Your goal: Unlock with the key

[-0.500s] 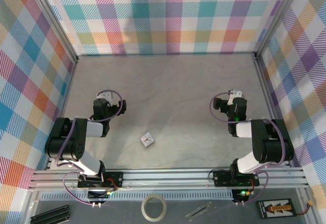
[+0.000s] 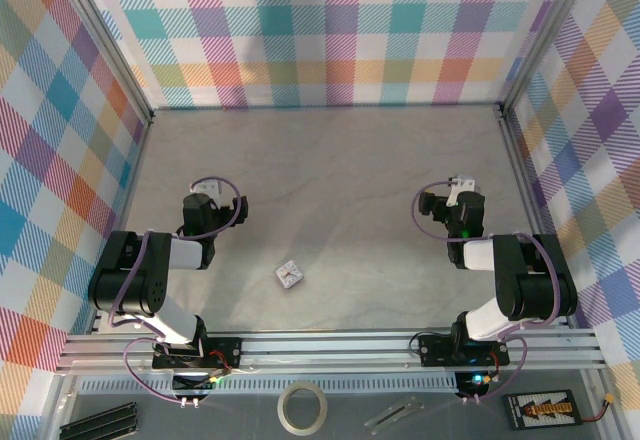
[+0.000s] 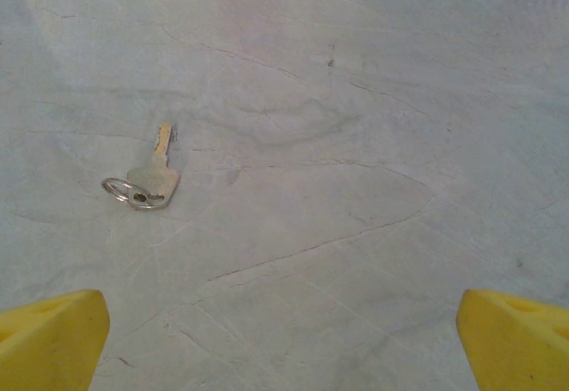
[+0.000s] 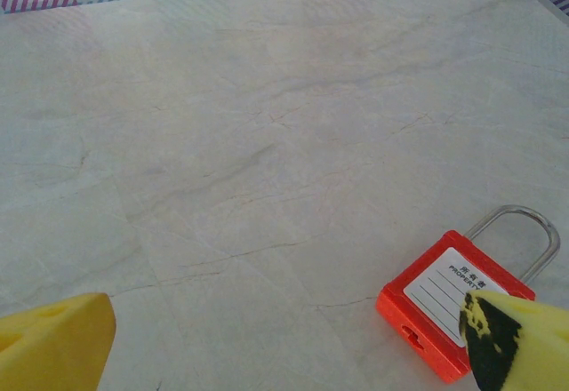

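Key (image 3: 151,178) flat on surface (image 3: 356,98) ahead of wide-open left fingers (image 3: 53,338): thin, light, probably slippery, so pinch its bow; rigid red padlock (image 4: 440,307) lies just beside open right fingers (image 4: 520,342), clamp body, not shackle.

walls (image 2: 330,30): pastel plaid panels | table (image 2: 330,160): pale grey, veined | frame (image 2: 330,345): aluminium rails along near edge

A little key on the gray table

A small silver key (image 3: 153,174) lies flat on the gray table (image 3: 356,142), left of the middle. Its thin end points away, and a round ring (image 3: 116,188) hangs on its wide end. The left gripper (image 3: 284,347) is spread wide: its yellow fingertips (image 3: 52,341) peek in at both bottom corners, well apart from the key.
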Available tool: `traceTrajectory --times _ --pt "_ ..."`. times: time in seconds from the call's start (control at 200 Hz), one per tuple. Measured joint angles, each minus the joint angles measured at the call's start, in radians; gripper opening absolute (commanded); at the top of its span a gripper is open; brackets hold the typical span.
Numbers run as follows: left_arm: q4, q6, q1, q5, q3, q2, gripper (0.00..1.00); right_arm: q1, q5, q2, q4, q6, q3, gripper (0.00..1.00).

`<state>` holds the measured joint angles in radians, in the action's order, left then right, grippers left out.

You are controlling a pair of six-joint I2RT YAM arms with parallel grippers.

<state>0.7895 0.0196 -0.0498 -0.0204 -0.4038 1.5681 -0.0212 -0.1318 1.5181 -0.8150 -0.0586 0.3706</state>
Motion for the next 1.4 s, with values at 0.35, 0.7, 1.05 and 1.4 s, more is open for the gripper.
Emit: traceTrajectory --times 0.35,0.7,1.05,1.4 --pt "-0.003 0.004 0.0 0.001 -0.001 -0.001 1.0 -0.003 -0.005 -0.003 0.011 0.005 0.003 0.99" --pt "-0.629 -0.182 -0.152 -0.044 -0.431 -0.48 1.0 -0.079 0.052 -0.442 0.963 -0.197 0.617 0.99" --pt "-1.154 -0.372 -0.21 0.03 -0.566 -0.627 1.0 -0.079 0.157 -0.563 1.523 -0.325 0.763 0.99" --pt "-1.337 -0.45 -0.021 -0.052 -0.568 -0.359 0.9 -0.138 0.319 -0.54 1.595 -0.352 0.624 0.99"
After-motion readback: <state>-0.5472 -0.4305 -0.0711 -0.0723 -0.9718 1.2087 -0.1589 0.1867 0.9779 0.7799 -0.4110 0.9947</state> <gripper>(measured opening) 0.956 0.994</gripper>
